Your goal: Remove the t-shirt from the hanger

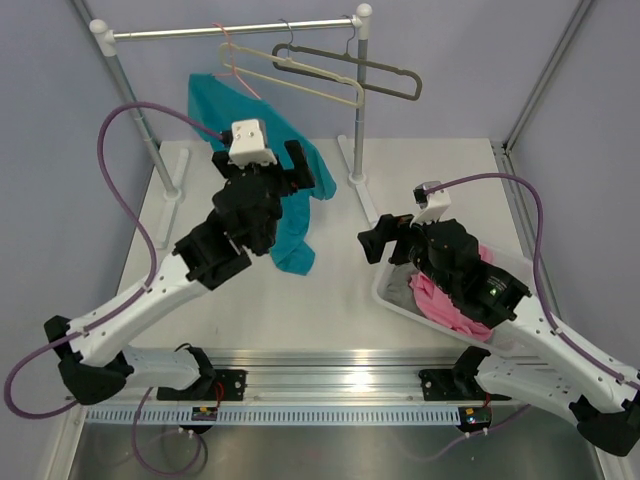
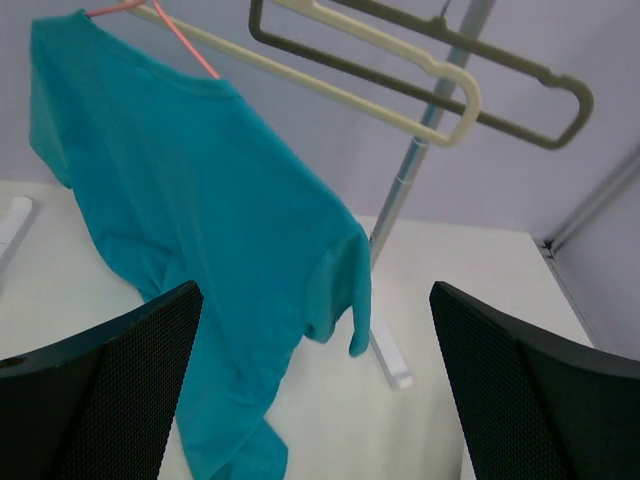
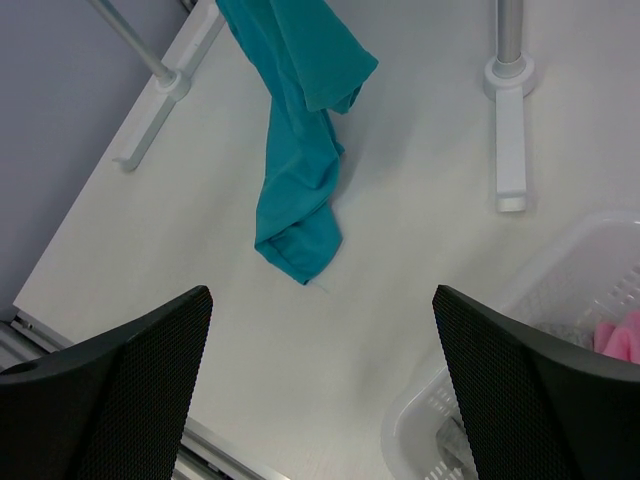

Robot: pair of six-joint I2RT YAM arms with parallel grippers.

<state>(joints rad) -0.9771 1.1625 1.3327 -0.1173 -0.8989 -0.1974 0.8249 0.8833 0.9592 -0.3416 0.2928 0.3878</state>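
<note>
Hidden: t-shirt (image 1: 295, 240) mid-section, behind the left fingers (image 1: 298, 158), top view.
Hidden: hanger (image 2: 188, 44), mostly inside the cloth above the left fingers.
Cropped: basket (image 3: 575, 265), beyond the right fingers (image 3: 540, 400), at the frame edge.

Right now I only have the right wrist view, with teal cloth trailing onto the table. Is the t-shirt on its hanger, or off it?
Observer: On it. The t-shirt hangs from the pink hanger, hooked over the rail.
Operator: And the left claw?
Observer: The left claw is open, aimed at the shirt's sleeve, gripping nothing.
Operator: Anything else up there?
Observer: A cream hanger and a grey hanger, both bare, beside the pink one.
</note>
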